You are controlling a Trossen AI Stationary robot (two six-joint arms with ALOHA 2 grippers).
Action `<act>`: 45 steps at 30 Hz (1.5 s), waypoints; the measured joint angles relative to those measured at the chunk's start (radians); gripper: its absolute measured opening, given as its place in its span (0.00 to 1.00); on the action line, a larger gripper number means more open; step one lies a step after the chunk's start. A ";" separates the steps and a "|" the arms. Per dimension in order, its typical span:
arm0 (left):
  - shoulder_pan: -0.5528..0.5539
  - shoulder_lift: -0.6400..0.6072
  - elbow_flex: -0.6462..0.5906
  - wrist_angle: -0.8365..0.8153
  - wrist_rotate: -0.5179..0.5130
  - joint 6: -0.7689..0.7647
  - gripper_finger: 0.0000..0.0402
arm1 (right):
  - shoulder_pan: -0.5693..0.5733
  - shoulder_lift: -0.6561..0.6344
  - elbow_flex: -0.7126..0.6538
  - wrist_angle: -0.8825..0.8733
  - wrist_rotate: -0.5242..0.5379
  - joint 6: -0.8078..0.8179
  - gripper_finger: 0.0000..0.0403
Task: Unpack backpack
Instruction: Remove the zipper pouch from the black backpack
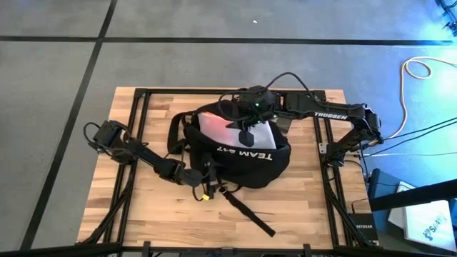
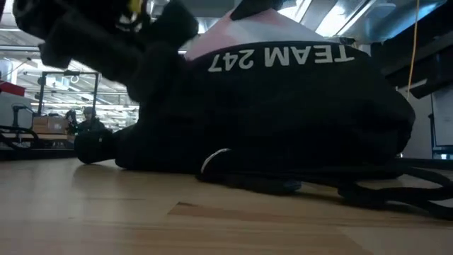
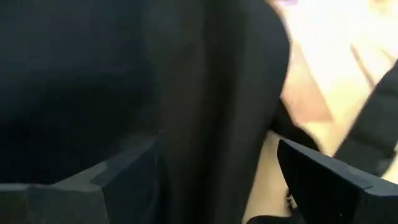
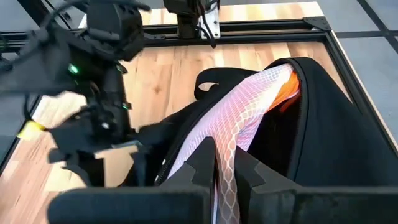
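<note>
High view: soft black fabric backpack [image 1: 239,153], lettered "TEAM 247", flat on the wooden table [image 1: 300,207], directly beneath the right gripper [image 1: 248,135]; left gripper [image 1: 207,178] at its strap edge.

Low view: rounded, slumped bulk, pink-white sheet [image 2: 233,35] showing on top.

Left wrist view: fingers [image 3: 323,180] spread wide, dark fabric between them.

Right wrist view: jaws clenched on pale netted mesh [image 4: 233,134] stretched from the gaping mouth.

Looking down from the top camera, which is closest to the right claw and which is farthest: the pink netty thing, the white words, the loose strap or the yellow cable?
From the right gripper:
1. Pink mesh item, in the backpack opening; the gripper is pinching it.
2. White lettering, just beside the gripper on the backpack.
3. Loose strap, lying on the table's near side.
4. Yellow cable, off the table on the floor, far right.
</note>
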 joint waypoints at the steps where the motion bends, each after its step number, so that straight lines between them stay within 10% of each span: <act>1: 0.009 0.016 0.000 -0.001 0.000 -0.001 0.79 | 0.000 0.000 0.000 0.000 -0.001 0.000 0.00; 32: 0.219 0.109 -0.076 -0.108 -0.187 -0.236 0.79 | 0.169 -0.006 0.163 0.006 -0.256 0.131 0.00; 45: 0.304 0.106 -0.076 -0.103 -0.207 -0.074 0.79 | 0.461 -0.006 0.075 -0.132 0.044 0.102 0.00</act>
